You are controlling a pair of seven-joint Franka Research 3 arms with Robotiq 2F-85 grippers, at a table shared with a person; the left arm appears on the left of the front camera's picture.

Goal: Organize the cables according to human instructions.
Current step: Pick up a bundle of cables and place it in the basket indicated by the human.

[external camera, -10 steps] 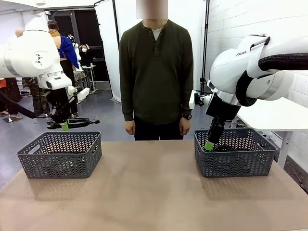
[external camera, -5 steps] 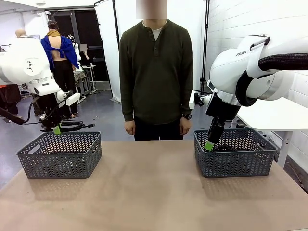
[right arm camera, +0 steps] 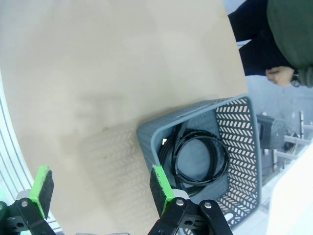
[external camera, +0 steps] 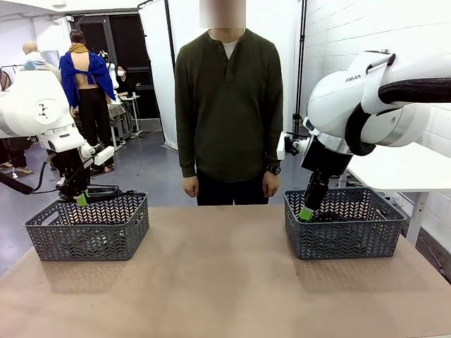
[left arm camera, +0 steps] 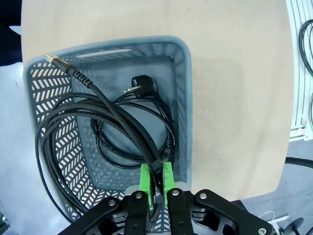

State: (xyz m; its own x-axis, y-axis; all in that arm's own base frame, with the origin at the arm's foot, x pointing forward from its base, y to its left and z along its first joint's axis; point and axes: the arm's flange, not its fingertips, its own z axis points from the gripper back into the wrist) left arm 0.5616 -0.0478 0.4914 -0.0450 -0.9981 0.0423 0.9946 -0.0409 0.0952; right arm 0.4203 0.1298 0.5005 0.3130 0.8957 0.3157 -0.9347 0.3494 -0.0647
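Over at your left, the left gripper hangs just above the far rim of the left basket, its green pads pinched tight on a braided black cable. From the left wrist view you can see that cable looping out of the jaws and across the basket, part of it draped over the near wall, its metal-tipped end poking past a far corner. Under it a second cable already lies coiled on the basket floor, its plug near the far wall. So one cord is down there and one is on its way in but not yet let go.

Between the baskets the brown table is bare, and the human stands at the far edge with both hands hanging down, giving no sign you could read as an instruction.

At your right, the right gripper sits low over the right basket with its jaws spread wide and nothing between them. Its wrist view shows a coiled cable on that basket's floor; it may be two coils stacked, but you can't separate them from this angle.

Judging from this, the sorting is nearly done: what's left for you is to release the held cable fully inside the left basket.
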